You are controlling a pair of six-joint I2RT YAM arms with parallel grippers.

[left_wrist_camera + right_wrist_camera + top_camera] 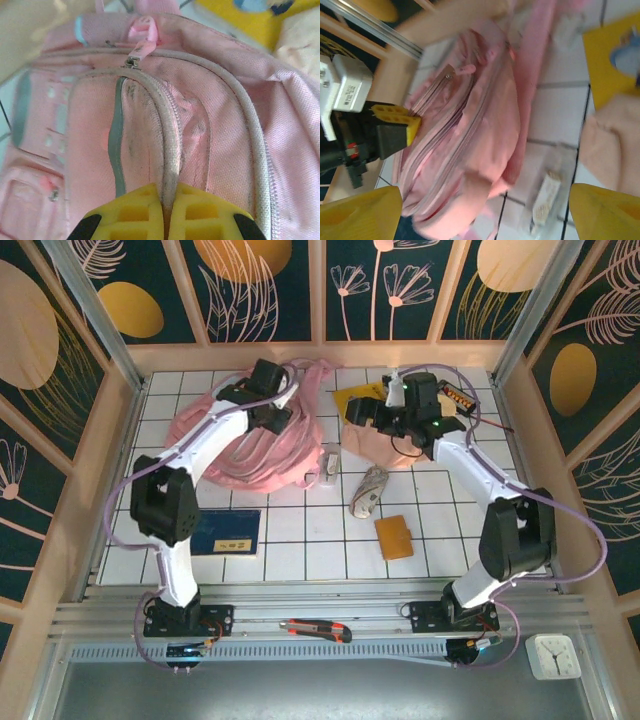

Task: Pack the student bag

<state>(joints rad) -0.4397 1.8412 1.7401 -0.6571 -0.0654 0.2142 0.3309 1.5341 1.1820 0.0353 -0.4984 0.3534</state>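
Note:
The student bag, a big pink backpack, lies at the back left of the tiled table. My left gripper grips it. In the left wrist view the bag shows its pale zip lines, and the yellow fingers of my left gripper are shut on a raised pale zipper ridge. My right gripper hangs open to the right of the bag, above a yellow book. In the right wrist view its wide-apart tips frame the bag, and the left gripper shows pinching the bag's edge.
A yellow book and a pale pink pouch lie at the back middle. A clear packet, a grey speckled item, a brown wallet and a blue book lie nearer. A utility knife rests on the front rail.

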